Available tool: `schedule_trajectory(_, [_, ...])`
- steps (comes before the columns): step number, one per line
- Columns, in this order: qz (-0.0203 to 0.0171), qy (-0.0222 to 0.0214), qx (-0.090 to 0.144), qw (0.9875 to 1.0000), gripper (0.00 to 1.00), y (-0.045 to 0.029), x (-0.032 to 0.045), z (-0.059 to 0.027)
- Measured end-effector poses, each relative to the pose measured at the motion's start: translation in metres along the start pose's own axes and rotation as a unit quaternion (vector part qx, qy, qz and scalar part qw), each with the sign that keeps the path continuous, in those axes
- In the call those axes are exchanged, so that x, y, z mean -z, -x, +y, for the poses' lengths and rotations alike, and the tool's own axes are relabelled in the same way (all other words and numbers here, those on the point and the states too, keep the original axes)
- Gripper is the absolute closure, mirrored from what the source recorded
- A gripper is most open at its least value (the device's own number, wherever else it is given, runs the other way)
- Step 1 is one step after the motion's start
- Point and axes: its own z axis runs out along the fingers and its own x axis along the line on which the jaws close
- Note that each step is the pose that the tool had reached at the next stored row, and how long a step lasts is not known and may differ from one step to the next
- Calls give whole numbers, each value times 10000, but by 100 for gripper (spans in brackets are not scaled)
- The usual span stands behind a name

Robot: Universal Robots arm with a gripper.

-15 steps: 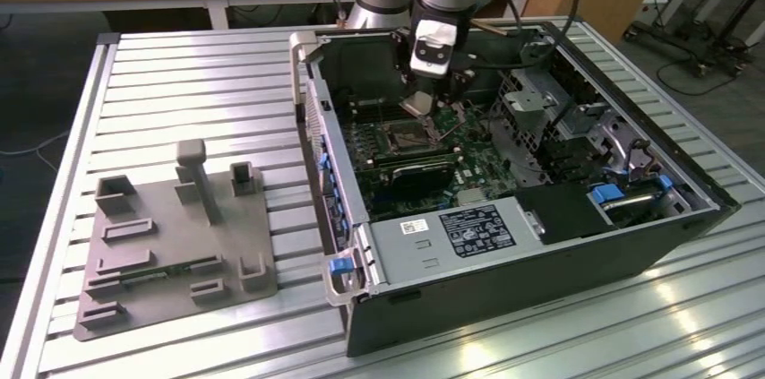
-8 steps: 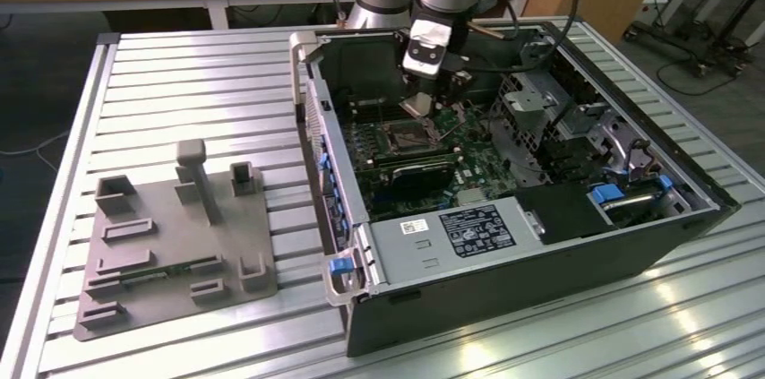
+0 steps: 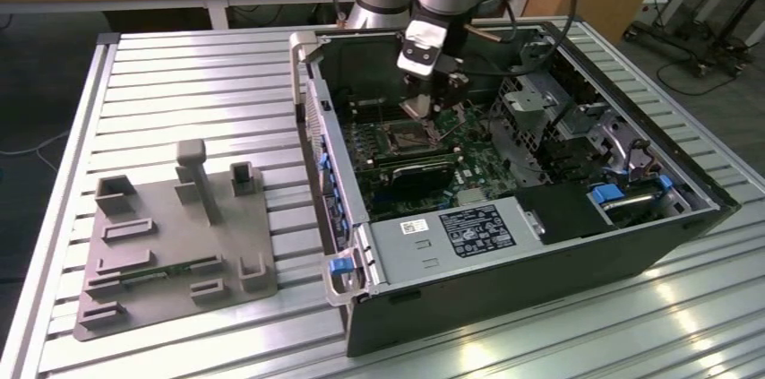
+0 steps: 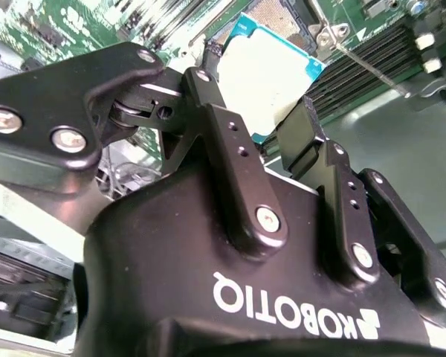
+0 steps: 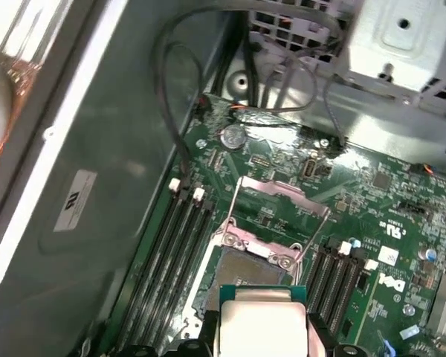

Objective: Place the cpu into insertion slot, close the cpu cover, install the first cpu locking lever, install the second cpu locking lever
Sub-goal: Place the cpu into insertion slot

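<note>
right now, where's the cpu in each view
Exterior view: the cpu, held in the gripper, just above the insertion slot.
Second wrist view: the cpu, a pale square between the gripper's arms.
First wrist view: the cpu, close before the insertion slot.
Shared landmark: the insertion slot.

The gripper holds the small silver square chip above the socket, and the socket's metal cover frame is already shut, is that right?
No. In the first wrist view the thin silver metal cover frame stands open beside the square dark socket. The gripper does hold the small silver-topped square chip above it.
</note>
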Motion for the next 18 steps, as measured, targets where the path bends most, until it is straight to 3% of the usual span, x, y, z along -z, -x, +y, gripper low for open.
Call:
schedule_trajectory(3, [-13,2,-175,9998,46,-2,-33,-3])
schedule_trajectory(7, [-1,-44,-195,9998,46,-25,-69,2])
schedule_trajectory(10, [-5,-53,-329,9994,46,-32,-107,3])
schedule_trajectory(18, [-36,-58,-811,9967,46,-34,-216,-5])
